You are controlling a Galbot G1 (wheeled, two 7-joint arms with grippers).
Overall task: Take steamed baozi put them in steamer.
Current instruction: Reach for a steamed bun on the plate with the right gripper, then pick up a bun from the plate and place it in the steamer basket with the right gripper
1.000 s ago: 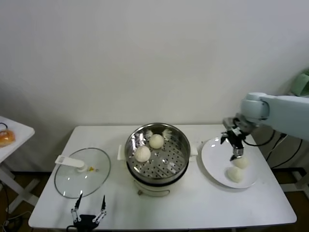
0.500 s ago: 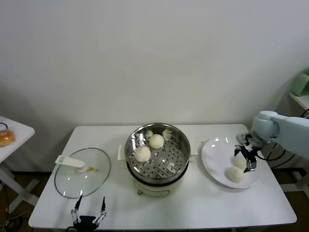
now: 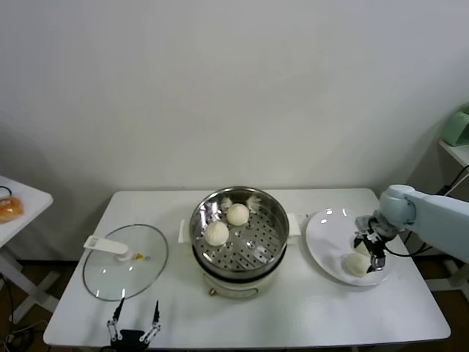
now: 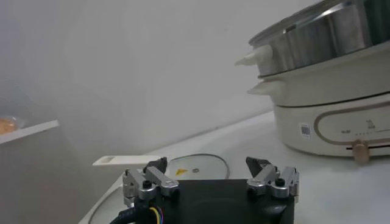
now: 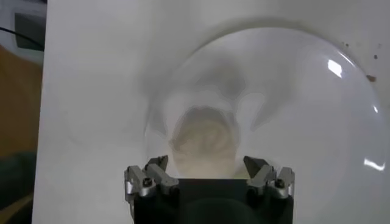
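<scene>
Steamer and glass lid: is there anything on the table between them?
No. In the head view, only bare white table lies between the steamer and the lid.

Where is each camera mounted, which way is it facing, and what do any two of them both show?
Head view: high on the robot, facing forward and down at the table; the left tool sits at the near edge, the right tool over the plate.
Left wrist view: low by the table, facing the steamer and glass lid; its open tool shows.
Right wrist view: looking down at a baozi; its open tool shows.
Shared: head and left wrist views both show steamer and lid.
</scene>
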